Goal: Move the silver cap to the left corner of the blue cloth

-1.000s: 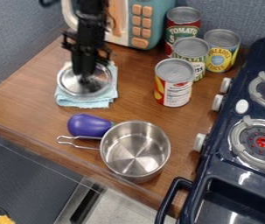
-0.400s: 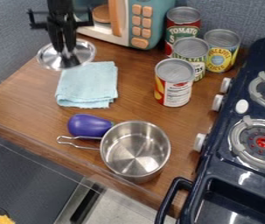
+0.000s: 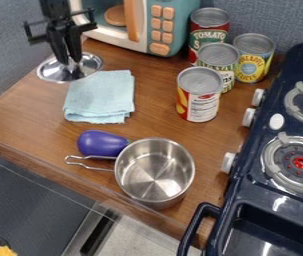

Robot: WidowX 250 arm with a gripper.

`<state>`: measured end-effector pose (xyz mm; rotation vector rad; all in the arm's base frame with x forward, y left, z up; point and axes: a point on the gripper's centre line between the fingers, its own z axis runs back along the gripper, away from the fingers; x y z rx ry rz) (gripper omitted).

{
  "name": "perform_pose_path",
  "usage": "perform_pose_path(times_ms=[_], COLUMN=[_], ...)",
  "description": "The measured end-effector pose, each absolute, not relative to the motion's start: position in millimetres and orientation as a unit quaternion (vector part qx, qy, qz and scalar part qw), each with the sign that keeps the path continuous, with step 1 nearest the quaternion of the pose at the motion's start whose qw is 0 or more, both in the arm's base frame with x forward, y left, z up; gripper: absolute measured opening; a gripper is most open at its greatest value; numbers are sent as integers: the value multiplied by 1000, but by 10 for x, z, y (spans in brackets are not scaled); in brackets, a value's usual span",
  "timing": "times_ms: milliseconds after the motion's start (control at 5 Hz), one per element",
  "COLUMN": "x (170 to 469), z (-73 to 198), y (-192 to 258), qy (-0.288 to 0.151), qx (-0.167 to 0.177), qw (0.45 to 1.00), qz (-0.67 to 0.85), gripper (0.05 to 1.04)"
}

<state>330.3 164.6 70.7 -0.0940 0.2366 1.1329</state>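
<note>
Blue cloth (image 3: 101, 97): folded, lying on the wooden counter (image 3: 20, 117); landmark for the places below.
Gripper (image 3: 71, 62): hanging beyond the cloth's upper-left corner as viewed, fingers pointing down.
Pincer state: pinched together on the silver cap, at the middle of its top.
Silver cap (image 3: 51, 72): round and shiny, at the cloth's upper-left corner; its lower-right rim overlaps that corner in the view. Contact with the cloth: cannot tell.
Toy microwave (image 3: 172, 9): above and right of the cloth, teal, with orange buttons.
Cans: four, upright, grouped right of the cloth; the one with the red and yellow label (image 3: 199, 95) is nearest to it.
Purple object (image 3: 101, 143): just below the cloth, rounded.
Saucepan (image 3: 155, 172): below and right of the cloth, open side up, wire handle pointing left.
Stove (image 3: 247, 195): well to the cloth's right, dark blue.
</note>
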Motion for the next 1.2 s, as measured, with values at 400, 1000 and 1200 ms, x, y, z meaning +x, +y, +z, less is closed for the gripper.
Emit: perform_pose_path(times_ms=[400,1000,1200], x=[3324,3457,3478], z=[720,714,669], y=[1635,1630,1624], qy=[-45,-100,-99], qx=[-42,-7,13], qw=[683,485,508], qz=[728,869,856], gripper=[176,176,176])
